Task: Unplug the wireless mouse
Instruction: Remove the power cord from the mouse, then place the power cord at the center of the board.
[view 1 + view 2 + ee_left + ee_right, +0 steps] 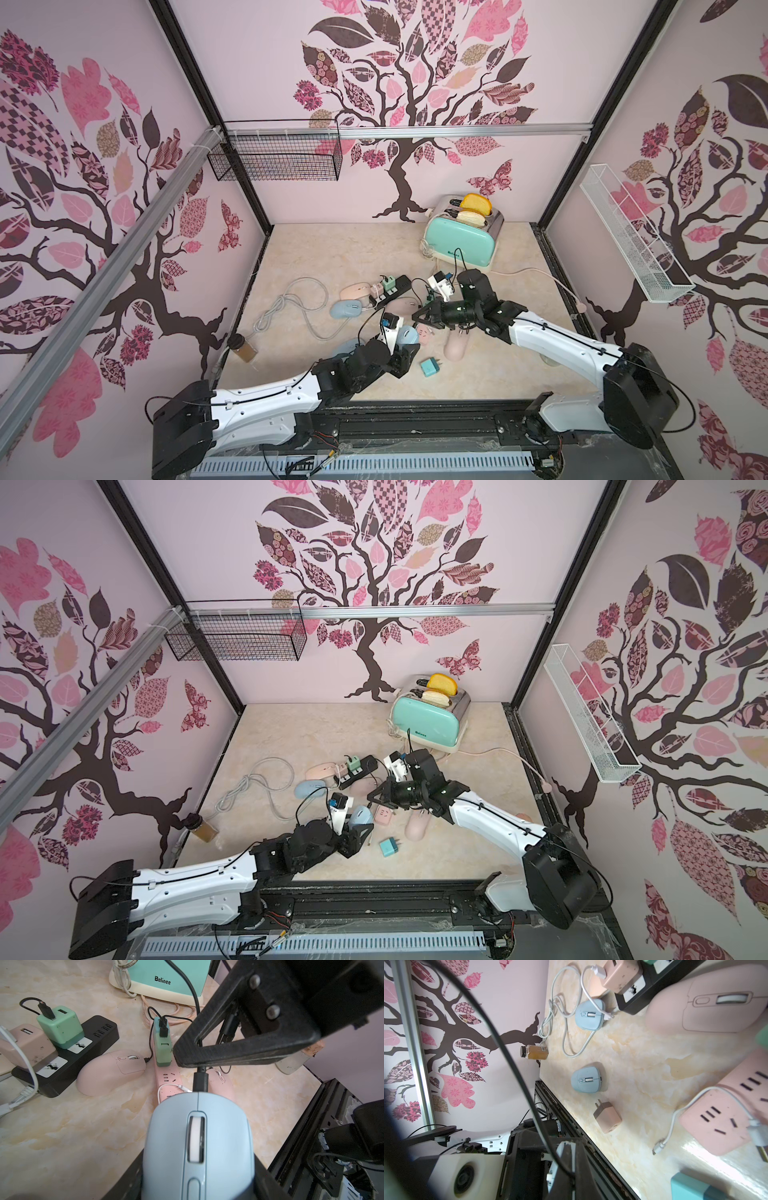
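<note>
The left gripper (405,353) pinches the blue mouse (198,1136) by its two sides. The mouse is smooth and round like an egg, with a white wheel in a long slot on top. It sits near the middle of the table (62,1126), a little to the near side. The table top looks like shiny cream stone with yellow swirls.

A fat black plug (200,1081) sticks in the far end of the mouse. A thin black cord (187,987) comes out of the plug.

The right gripper (420,319) is pressed together just above the plug. Its finger (239,1051) is rough, black and shaped like a triangle. I cannot tell if it squeezes the cord.

Just past the mouse lies a long flat pink power strip (168,1078). To the left, a round pink mouse (110,1072) lies beside a black power strip (97,1036).
</note>
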Motion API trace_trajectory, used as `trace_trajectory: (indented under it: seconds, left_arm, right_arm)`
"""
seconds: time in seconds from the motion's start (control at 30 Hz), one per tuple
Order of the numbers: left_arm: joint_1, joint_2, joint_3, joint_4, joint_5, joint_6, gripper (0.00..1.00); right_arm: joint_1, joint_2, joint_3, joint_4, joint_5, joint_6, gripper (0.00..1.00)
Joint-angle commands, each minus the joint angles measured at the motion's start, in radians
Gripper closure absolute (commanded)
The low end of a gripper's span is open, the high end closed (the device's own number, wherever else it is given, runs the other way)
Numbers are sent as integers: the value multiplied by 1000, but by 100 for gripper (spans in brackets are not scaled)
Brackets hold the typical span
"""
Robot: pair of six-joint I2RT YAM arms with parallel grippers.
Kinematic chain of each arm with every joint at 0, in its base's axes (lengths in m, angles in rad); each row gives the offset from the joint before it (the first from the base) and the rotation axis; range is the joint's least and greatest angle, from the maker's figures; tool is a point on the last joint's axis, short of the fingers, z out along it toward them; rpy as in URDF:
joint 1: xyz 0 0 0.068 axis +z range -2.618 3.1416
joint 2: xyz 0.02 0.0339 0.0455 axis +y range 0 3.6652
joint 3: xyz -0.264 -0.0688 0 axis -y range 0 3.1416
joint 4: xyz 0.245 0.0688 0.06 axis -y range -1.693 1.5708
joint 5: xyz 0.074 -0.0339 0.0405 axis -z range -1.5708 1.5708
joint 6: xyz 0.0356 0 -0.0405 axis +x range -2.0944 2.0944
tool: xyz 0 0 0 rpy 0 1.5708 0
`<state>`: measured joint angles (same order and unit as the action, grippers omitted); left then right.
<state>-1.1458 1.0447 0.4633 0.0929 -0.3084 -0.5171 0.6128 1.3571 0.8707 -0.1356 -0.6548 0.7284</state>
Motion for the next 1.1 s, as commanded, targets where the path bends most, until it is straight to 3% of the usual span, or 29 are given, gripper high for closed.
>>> trace_trajectory:
  seconds: [0.0, 0.17, 0.27, 0.33, 0.47, 0.57, 0.77, 0.9, 1.0, 1.03, 1.07]
  left_arm:
    - [0, 28, -17, -154, -23, -44, 100]
    - [-1, 17, -21, -150, -8, -37, 100]
    - [3, 5, -23, -176, -72, -71, 100]
    - [29, -12, -12, -214, -129, -109, 100]
    - [155, -30, 24, -274, -108, -180, 100]
    - [169, -26, 71, -334, -177, -203, 100]
    - [308, 131, 172, -399, -123, -237, 100]
    - [319, 260, 226, -423, -137, -232, 100]
    - [331, 357, 230, -418, -123, -256, 100]
    - [344, 386, 225, -413, -113, -266, 100]
    - [359, 410, 219, -414, -106, -279, 100]
  right_arm:
    - [-107, 1, 94, -36, 155, -47, 100]
    - [-122, 78, 182, -72, 101, -86, 100]
    - [-119, 95, 172, -74, 55, -82, 100]
    - [-80, 85, 125, -81, 67, -86, 100]
    - [36, 67, 36, -123, 135, -111, 100]
    - [135, 91, 4, -149, 168, -121, 100]
    - [255, 208, -13, -118, 205, -81, 100]
    - [285, 273, -5, -90, 216, -56, 98]
    - [306, 310, 3, -87, 224, -49, 87]
    - [306, 317, 4, -88, 227, -44, 75]
    - [306, 320, 2, -98, 242, -37, 54]
